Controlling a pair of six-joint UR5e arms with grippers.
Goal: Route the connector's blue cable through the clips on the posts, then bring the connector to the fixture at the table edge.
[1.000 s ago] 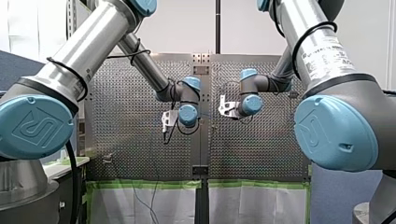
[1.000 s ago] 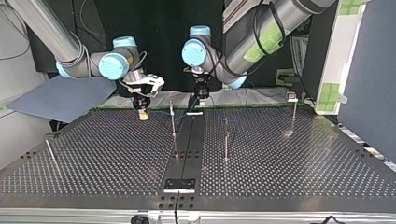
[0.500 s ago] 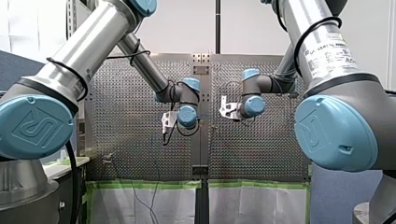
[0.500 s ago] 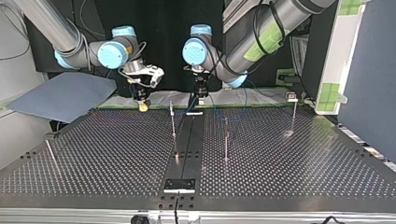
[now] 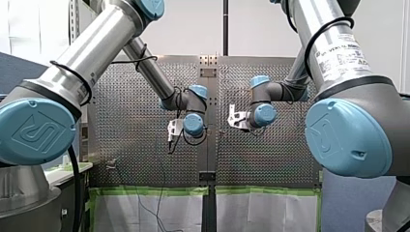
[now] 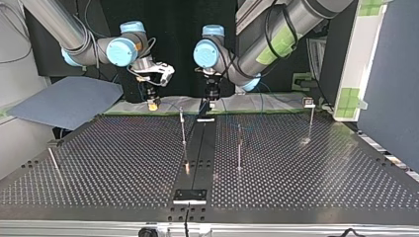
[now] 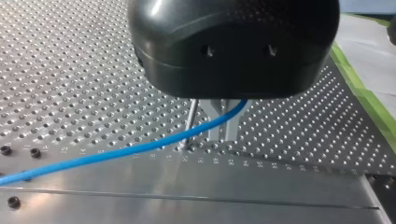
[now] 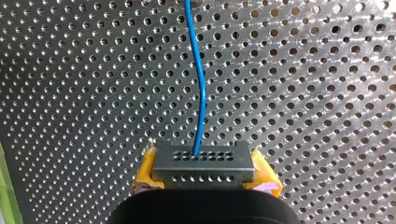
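Two claws are working: my right claw (image 8: 205,181) is clamping the connector (image 8: 204,161) between yellow pads (image 8: 145,176) above the counter (image 8: 93,70); my left claw (image 7: 223,127), narrow, is pinching the blue cable (image 7: 116,153). Overtension is probably risking a slip.

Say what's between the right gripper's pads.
My right gripper clamps the grey connector between yellow pads; the blue cable leaves its holed face. The connector's rear is covered by the gripper body.
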